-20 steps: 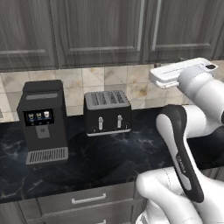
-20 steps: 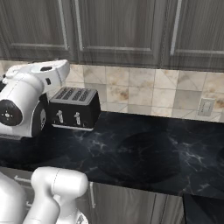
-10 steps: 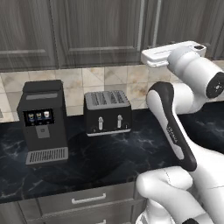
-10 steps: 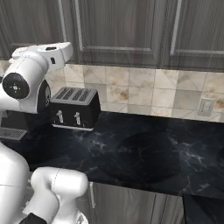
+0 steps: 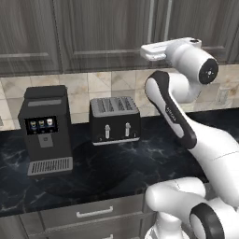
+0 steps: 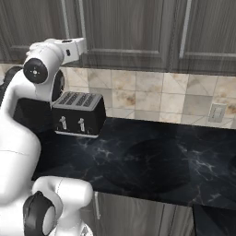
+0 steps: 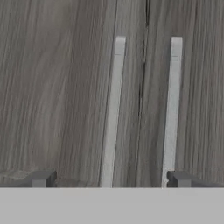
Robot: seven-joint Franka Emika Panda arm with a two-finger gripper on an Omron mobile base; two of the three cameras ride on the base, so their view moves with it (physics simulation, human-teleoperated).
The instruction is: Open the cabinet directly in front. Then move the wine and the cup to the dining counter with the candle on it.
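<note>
The gripper [image 7: 108, 179] stands with its jaws wide apart, empty, raised close before the cabinet [image 7: 61, 96]; both doors are shut, their two silver bar handles [image 7: 113, 109] straight ahead between the fingertips [image 7: 41, 178]; a toaster [image 5: 115, 120] sits below it.

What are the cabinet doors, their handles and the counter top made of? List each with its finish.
Cabinet: looks like dark grey-brown wood with visible grain, matte.
Handles: pale silver bars, probably brushed metal.
Counter: black stone-look with white veins, likely polished marble, slightly glossy.
</note>
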